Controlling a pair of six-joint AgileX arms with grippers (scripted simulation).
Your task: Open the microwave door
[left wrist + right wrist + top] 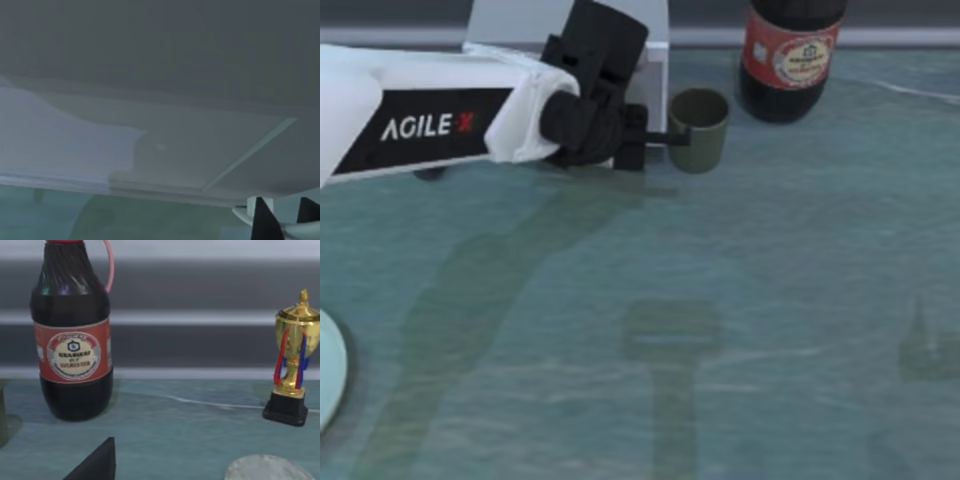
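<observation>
Door (165,150) fills the left wrist view, at the table's (740,300) far edge. Left gripper (642,140) sits against the microwave (655,55); finger state cannot be determined. Right arm unseen.

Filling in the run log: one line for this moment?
left gripper: at microwave front | door: fills left wrist view | right arm: out of top view | beside: cup, bottle
</observation>
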